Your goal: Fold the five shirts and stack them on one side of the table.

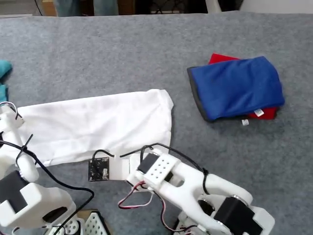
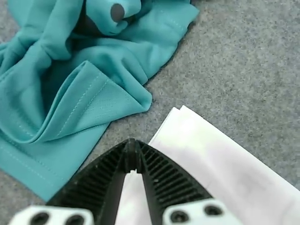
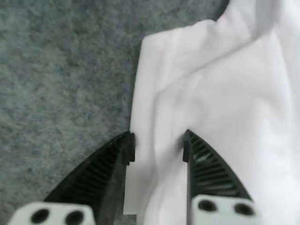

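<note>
**About to grip the white shirt, straddling its edge**

The white shirt (image 1: pixel 98 125) lay flat in a long band on the grey bench (image 1: pixel 146 44). At its end nearest the crumpled teal shirt (image 2: pixel 70 93), the left jaws were closed. Their tips met right on the white shirt's edge, and white cloth showed in the narrow gap behind them. The teal shirt lay just beside that corner, apart from it by a strip of bare bench.

Along the white shirt's long edge closest to the arms, the right jaws stood open. One finger was over bare bench just off the hem and the other over the cloth, so a fold of the white shirt ran between them.

Well apart from the white shirt, past its other end, a folded blue shirt (image 1: pixel 234 85) lay on a red shirt (image 1: pixel 222 58).
</note>
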You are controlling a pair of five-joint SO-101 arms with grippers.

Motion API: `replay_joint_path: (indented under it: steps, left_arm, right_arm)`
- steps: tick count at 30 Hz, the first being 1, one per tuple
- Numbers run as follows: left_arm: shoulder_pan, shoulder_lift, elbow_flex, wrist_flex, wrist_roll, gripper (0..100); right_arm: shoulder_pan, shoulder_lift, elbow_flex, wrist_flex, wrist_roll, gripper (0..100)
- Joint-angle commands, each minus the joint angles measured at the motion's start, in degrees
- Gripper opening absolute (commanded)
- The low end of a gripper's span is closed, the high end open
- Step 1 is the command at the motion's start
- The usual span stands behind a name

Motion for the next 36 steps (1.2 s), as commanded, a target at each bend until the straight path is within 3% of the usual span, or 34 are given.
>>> replay_joint_path:
  steps: [1, 4, 11, 18, 22, 25, 36]
  left_arm:
    - [0.40, -2.02, -0.84, 0.00, 0.44, 3]
    - [0.31, -2.02, -0.84, 0.00, 0.35, 3]
    - [0.31, -2.02, -0.84, 0.00, 0.35, 3]
    - [0.40, -2.02, -0.84, 0.00, 0.35, 3]
    - [0.40, -2.02, -0.84, -0.09, 0.35, 3]
    - [0.40, -2.02, -0.84, -0.09, 0.35, 3]
    - [0.40, -1.93, -0.84, -0.09, 0.26, 3]
  right_arm:
    - [0.00, 6.02, -1.10, 1.05, 0.97, 15.2]
    - [1.23, 8.13, -3.47, 1.85, 0.79, 1.1]
    - [9.85, 9.98, -12.26, 3.43, 0.97, 1.4]
    - [11.78, 9.10, -34.24, 22.42, 1.14, 1.4]
    - [13.10, 9.19, -40.92, 25.58, 4.48, 1.5]
    - [13.10, 9.80, -41.36, 22.68, 10.02, 1.5]
    - [14.33, 19.74, -41.54, 4.75, 17.14, 1.5]
